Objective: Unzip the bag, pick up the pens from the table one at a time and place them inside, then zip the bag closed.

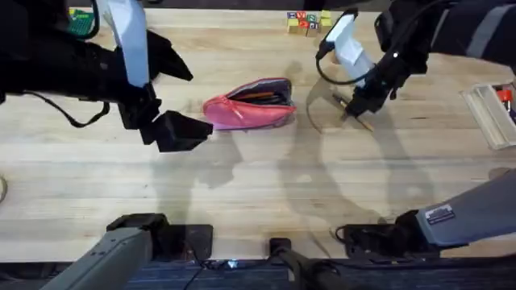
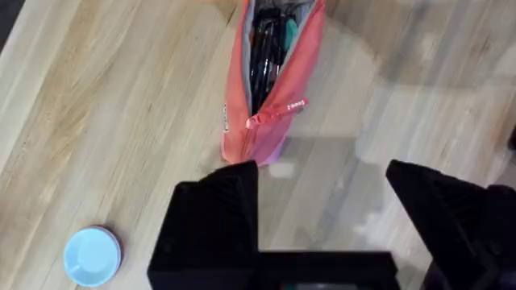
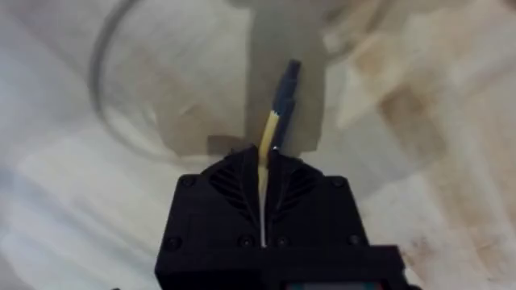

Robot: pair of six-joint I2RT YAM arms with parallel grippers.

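Right claw (image 3: 264, 173) pinches 1 pale pen (image 3: 278, 113) just above the surface (image 1: 258, 185), right of the unzipped bag (image 1: 248, 105), while the left claw (image 2: 322, 217) waits spread beside it; carry the pen level, tip-first, into the opening.

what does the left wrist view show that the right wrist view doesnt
Left wrist view: the pink bag lying unzipped on the table, dark pens inside it, its zipper pull at the near end, a small pale blue round dish, and the left claw open just short of the bag's end.

Right wrist view: the right claw shut on a pale yellow pen with a dark end, held above the table.

Both share the light wooden tabletop.
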